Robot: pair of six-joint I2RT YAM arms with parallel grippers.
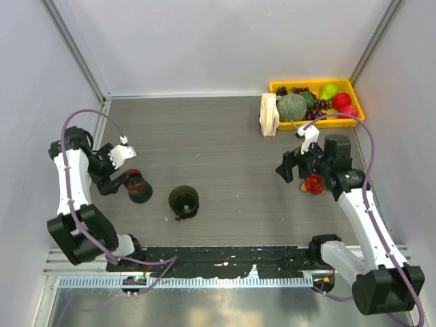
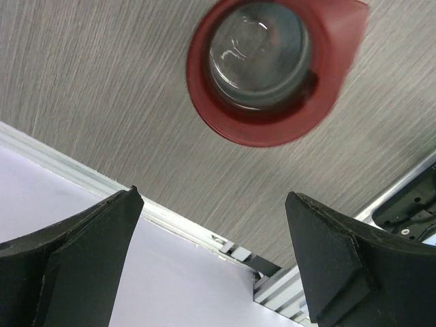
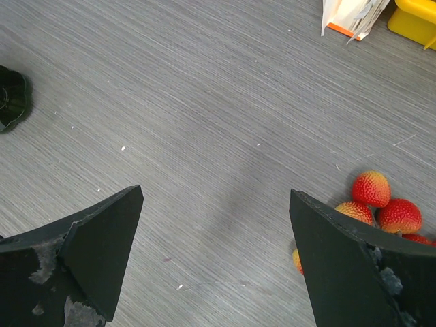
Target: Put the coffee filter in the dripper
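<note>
The dripper [image 1: 184, 201], a dark funnel-shaped cup, stands on the table left of centre; its edge shows at the left of the right wrist view [image 3: 12, 99]. No single loose coffee filter is in view; only the upright pack of white papers with an orange edge [image 1: 269, 114] stands by the tray, and its foot shows in the right wrist view [image 3: 351, 17]. My left gripper [image 1: 116, 182] is open and empty beside the small black cup with a red inside [image 1: 138, 187]. My right gripper [image 1: 287, 169] is open and empty above bare table, far right of the dripper.
A yellow tray [image 1: 354, 92] of fruit sits at the back right. Red lychees [image 1: 314, 183] lie under my right arm and show in the right wrist view [image 3: 381, 204]. The red-lined cup fills the top of the left wrist view [image 2: 266, 68]. Walls close in on both sides.
</note>
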